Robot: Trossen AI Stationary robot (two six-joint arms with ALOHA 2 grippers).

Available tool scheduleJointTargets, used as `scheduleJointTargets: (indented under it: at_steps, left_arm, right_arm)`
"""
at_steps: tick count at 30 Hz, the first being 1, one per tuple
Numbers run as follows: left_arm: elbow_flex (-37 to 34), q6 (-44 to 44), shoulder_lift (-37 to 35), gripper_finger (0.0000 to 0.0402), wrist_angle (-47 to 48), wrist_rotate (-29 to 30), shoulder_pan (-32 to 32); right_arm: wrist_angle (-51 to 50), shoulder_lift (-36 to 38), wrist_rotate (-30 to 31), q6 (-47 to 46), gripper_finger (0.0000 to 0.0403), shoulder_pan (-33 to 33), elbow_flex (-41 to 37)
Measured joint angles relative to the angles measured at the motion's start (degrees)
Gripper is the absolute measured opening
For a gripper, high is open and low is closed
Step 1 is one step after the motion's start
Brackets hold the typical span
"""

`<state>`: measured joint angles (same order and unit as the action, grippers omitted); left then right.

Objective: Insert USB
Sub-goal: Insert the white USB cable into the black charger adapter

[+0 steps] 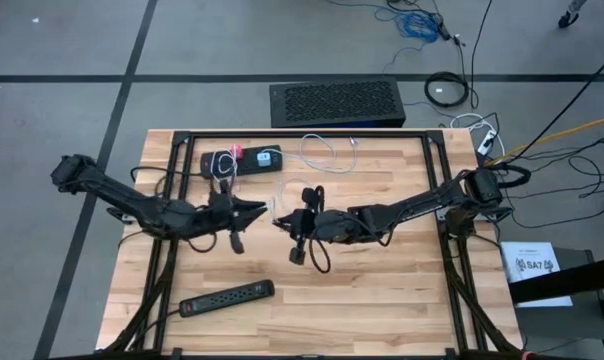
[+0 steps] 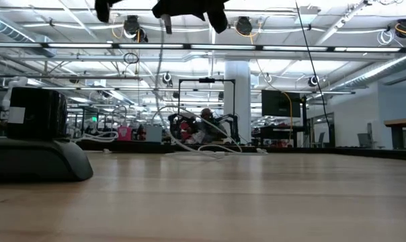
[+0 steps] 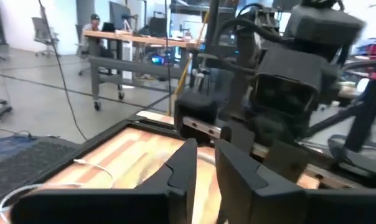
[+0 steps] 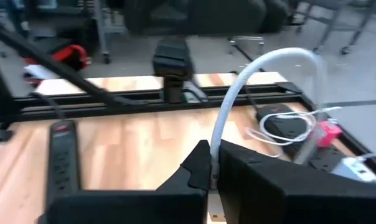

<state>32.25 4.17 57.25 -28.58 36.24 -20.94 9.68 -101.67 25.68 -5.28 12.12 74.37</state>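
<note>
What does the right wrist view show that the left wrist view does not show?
Only the right wrist view shows the white cable pinched between the shut jaws of the right gripper and arching upward, the black power strip lying on the table, and a second black strip with white cords and a pink plug. Only the left wrist view shows the left gripper's jaws slightly apart and holding nothing visible, the right arm's wrist close ahead, and a person seated at a desk in the room. Both show the wooden table and its black frame.
</note>
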Motion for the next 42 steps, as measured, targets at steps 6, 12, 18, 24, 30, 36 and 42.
scheduleJointTargets:
  at_steps: [6,12,18,24,30,36,42]
  left_arm:
    - [0.0,3.9,-8.7,0.008,11.8,0.0,-3.4]
    - [0.0,17.2,-13.8,0.0077,34.9,-6.1,-7.6]
    - [0.0,33.7,-5.1,0.0017,46.4,-11.9,-15.3]
    - [0.1,48.8,4.9,0.0008,45.1,-11.2,-26.0]
    - [0.1,65.1,13.0,0.0004,45.0,-5.5,-36.4]
    - [0.2,73.0,20.3,0.0003,44.3,-4.0,-40.4]
    - [1.1,73.5,24.4,0.0003,44.1,-3.1,-40.7]
  right_arm:
    - [-0.4,1.1,-3.8,0.7,0.0,0.0,0.0]
    - [-1.2,1.6,-12.8,0.8,0.0,-0.6,0.0]
    - [1.3,-2.3,-24.6,-2.3,0.0,-1.2,-0.1]
    - [9.2,-6.5,-28.7,-5.3,0.0,-0.4,0.0]
    - [16.4,-10.4,-29.1,-6.5,0.0,1.8,0.0]
    - [27.8,-16.3,-31.1,-9.1,0.0,2.8,0.0]
    - [33.9,-21.3,-31.2,-11.1,0.0,3.0,0.0]
